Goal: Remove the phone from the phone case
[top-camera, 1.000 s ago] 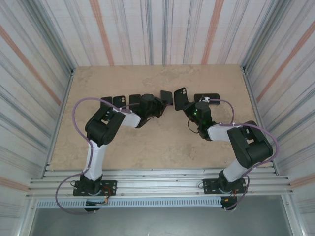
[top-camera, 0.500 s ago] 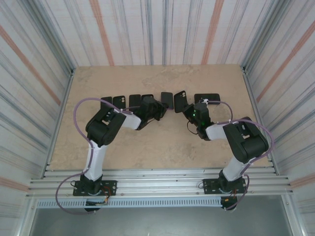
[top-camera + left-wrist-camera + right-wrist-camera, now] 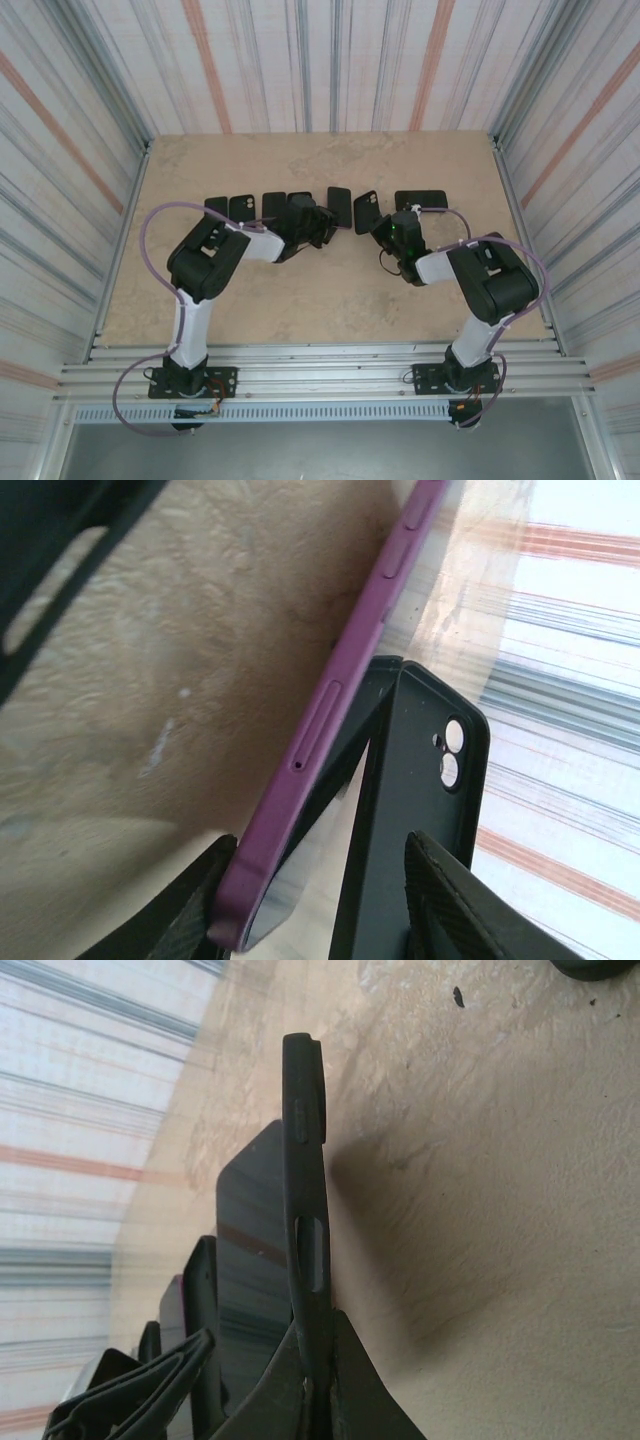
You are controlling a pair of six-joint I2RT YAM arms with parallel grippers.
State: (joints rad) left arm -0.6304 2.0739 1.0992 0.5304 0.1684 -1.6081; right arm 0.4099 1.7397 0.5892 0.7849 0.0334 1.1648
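Your right gripper (image 3: 312, 1365) is clamped on the black phone case (image 3: 303, 1210) and holds it edge-on and upright over the worktop (image 3: 300, 290), right of centre in the far half. The purple phone (image 3: 340, 710) is out of the case, just beside it on its left. It is tilted, with its lower end against one finger of your left gripper (image 3: 320, 900). The left fingers are opening around that end, letting go of the phone. The case's camera cutout shows in the left wrist view. More dark handsets (image 3: 241, 207) lie flat in a row toward the far edge, left of the left gripper, and one lies toward the far right corner.
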